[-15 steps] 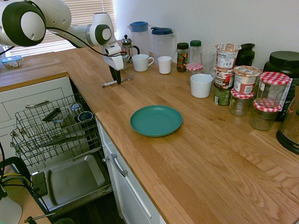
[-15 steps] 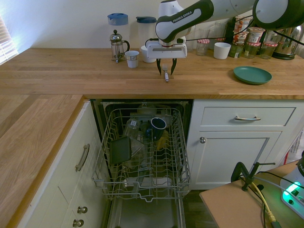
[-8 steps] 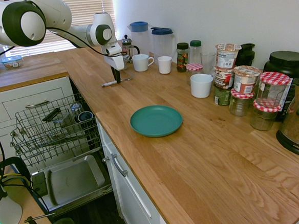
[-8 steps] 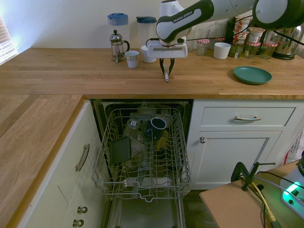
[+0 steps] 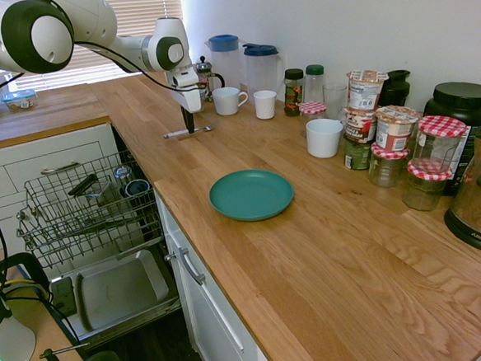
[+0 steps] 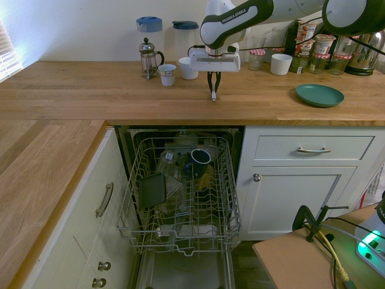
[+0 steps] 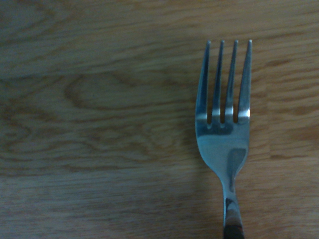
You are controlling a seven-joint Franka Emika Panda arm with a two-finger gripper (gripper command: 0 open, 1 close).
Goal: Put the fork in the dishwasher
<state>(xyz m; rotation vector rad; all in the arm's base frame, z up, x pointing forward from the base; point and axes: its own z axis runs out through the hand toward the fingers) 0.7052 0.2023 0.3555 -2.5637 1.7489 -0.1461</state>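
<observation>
The slim silver four-tined fork (image 7: 223, 134), pinched in the closed gripper (image 6: 213, 84), sits upper-centre on a wooden kitchen countertop (image 6: 90, 90).

In the first exterior view, bare worktop (image 5: 330, 282) is stretching across the lower right, with only the teal plate (image 5: 251, 194) sitting at centre. Jars (image 5: 403, 148) and a white cup (image 5: 324, 137) are crowding the right along the wall, while a mug (image 5: 228, 100), French press (image 5: 206, 74) and two jugs (image 5: 244, 60) are standing at upper centre. At lower left the dishwasher rack (image 5: 86, 212) is lying pulled out, open from above, with a dark cup and other dishes inside.
</observation>
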